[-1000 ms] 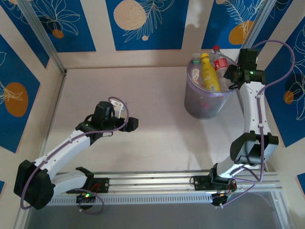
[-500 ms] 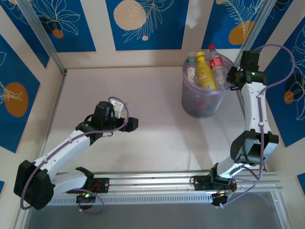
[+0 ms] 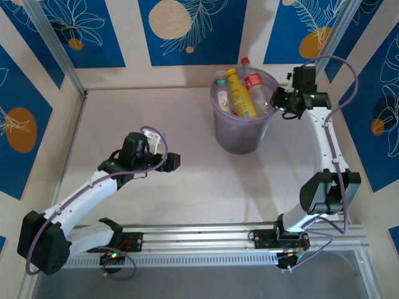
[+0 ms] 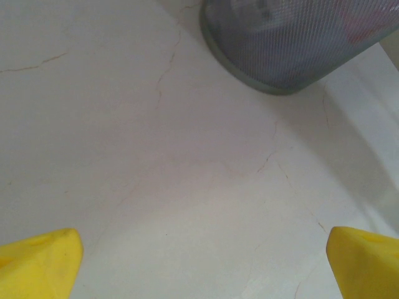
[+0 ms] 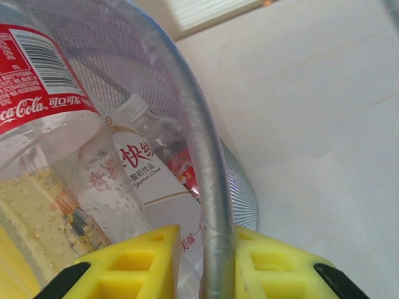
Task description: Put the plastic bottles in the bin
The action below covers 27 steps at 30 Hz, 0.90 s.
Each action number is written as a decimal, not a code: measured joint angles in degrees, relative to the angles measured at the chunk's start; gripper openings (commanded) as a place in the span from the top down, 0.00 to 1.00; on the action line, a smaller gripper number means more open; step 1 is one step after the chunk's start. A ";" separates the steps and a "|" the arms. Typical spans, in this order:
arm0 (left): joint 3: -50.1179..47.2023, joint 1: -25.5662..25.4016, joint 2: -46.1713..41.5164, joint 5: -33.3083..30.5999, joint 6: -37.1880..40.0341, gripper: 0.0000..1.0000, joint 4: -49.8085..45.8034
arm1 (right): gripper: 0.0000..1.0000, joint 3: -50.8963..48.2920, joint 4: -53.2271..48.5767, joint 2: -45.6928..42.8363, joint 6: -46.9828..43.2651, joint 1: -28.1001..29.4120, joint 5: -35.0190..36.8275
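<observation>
The bin (image 3: 238, 134), a tall pale-purple bucket, stands at the back of the table, right of centre. Several plastic bottles stick out of it: a yellow one (image 3: 240, 93), a clear one with a red label (image 3: 253, 81) and one with a green cap (image 3: 220, 79). My right gripper (image 3: 278, 99) is shut on the bin's right rim (image 5: 207, 180), one finger inside and one outside. Close up I see a Coca-Cola bottle (image 5: 43, 118) and a white-labelled bottle (image 5: 149, 180) inside. My left gripper (image 3: 173, 161) hovers open over bare table, well left of the bin (image 4: 299, 43).
Low walls with blue panels close the table at the back and on both sides. The bin stands close to the back wall. Open tabletop (image 3: 187, 118) lies between the left gripper and the bin.
The right gripper has shut on the bin's rim. The bin, with the bottles in it, has slid left along the back of the table. The left arm has not moved.
</observation>
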 measured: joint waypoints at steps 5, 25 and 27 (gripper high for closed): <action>0.00 0.17 -1.14 -1.22 0.00 0.00 -1.36 | 0.77 0.00 0.66 0.70 1.09 5.75 -1.07; -4.17 10.43 -6.60 -10.82 -0.28 0.00 -8.37 | 0.74 5.29 11.93 11.65 8.52 18.12 -5.49; -4.17 10.58 -6.54 -10.99 -0.28 0.00 -8.22 | 0.65 5.68 11.82 11.91 8.72 18.18 -5.77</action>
